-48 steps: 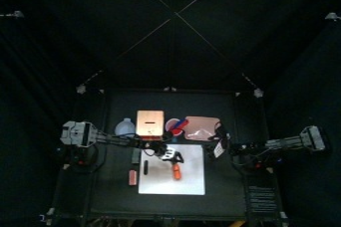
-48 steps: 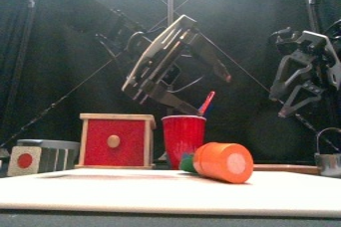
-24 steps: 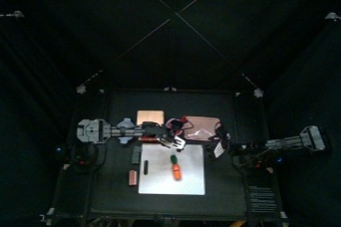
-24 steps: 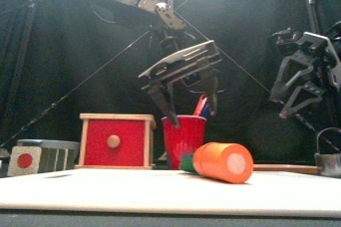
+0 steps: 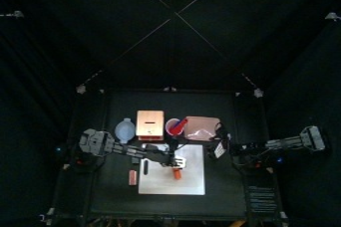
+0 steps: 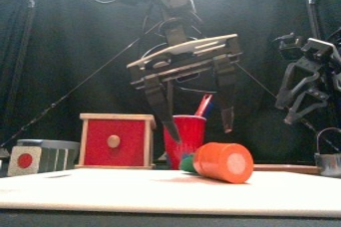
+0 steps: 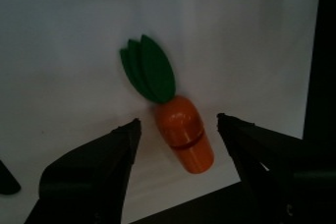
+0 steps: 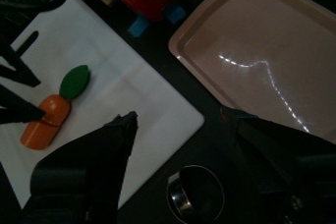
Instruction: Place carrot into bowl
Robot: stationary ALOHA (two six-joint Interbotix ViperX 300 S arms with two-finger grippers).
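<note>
The carrot [image 7: 180,135], short and orange with green leaves, lies on the white board [image 7: 79,31]. My left gripper [image 7: 178,123] is open and hangs just above it, one jaw on each side, not touching. In the front view the carrot [image 6: 221,161] shows its cut end below the left gripper [image 6: 189,128]. In the top view the carrot [image 5: 174,174] lies under the left gripper [image 5: 168,159]. The red cup [image 5: 173,125] stands behind the board, and in the front view the cup [image 6: 184,136] rises behind the carrot. My right gripper [image 8: 184,130] is open and empty, resting at the board's right edge.
A tan-orange box [image 5: 150,122] stands left of the red cup and a pale pink container [image 8: 269,56] right of it. A reddish stick [image 5: 134,176] lies left of the board. A small metal cup [image 8: 197,191] sits near the right gripper. A grey block [image 6: 38,156] sits far left.
My left arm has swung forward and down from a raised pose to over the carrot, its jaws still open. The right arm has not moved.
</note>
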